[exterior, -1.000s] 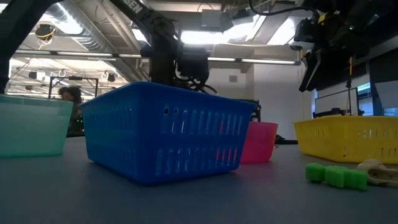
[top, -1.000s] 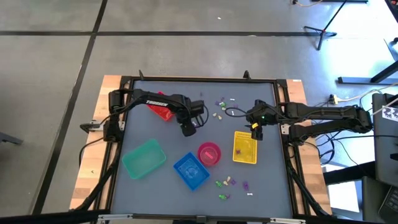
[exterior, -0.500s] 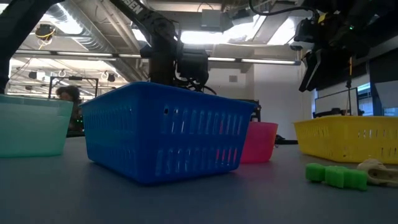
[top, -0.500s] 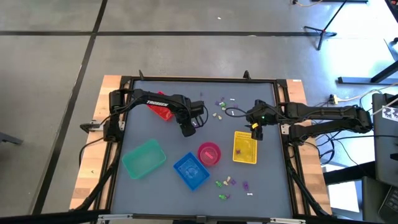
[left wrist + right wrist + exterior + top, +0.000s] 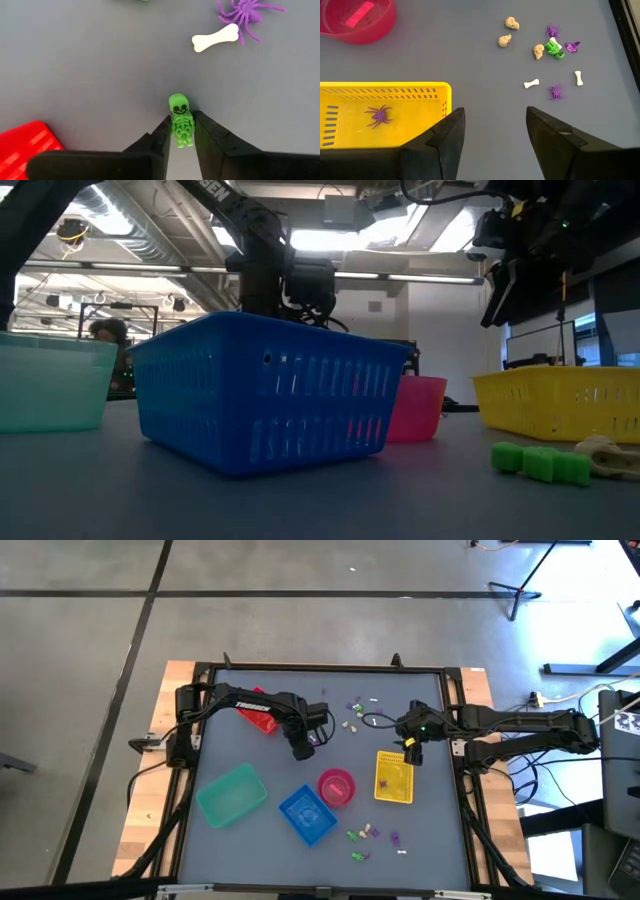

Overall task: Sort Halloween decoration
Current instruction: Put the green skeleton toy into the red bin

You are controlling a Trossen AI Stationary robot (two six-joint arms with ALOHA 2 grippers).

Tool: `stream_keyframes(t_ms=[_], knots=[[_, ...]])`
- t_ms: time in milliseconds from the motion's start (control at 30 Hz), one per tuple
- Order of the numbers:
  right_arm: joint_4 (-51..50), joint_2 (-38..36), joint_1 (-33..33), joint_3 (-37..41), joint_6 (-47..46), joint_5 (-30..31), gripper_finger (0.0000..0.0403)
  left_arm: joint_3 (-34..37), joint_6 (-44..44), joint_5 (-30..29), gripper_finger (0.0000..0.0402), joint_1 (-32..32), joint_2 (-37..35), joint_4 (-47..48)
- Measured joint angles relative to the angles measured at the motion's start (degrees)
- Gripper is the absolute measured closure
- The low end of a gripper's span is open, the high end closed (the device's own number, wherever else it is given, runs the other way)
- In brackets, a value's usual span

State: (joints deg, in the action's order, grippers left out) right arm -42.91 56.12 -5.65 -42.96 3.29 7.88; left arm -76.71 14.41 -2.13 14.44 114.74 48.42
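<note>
Left wrist view: left hand narrowed around green skeleton, its long axis running between the fingers.

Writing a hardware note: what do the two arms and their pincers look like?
Both arms are black with jointed segments. The left arm carries white lettering; the right arm shows a green light near its wrist. Each pincer, left and right, has two flat dark fingers.
</note>
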Motion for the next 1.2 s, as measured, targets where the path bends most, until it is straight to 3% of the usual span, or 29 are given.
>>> stream_keyframes(t_ms=[933, 1200], knots=[[0.01, 0.00, 0.00, 0.00, 0.02, 0.00, 0.0192, 0.03, 0.00, 1.29, 0.0374, 0.07, -1.31, 0.08], [0.15, 0.00, 0.00, 0.00, 0.00, 0.02, 0.0192, -5.06, -1.34, 1.68, 0.0374, 0.07, -2.19, 3.59]])
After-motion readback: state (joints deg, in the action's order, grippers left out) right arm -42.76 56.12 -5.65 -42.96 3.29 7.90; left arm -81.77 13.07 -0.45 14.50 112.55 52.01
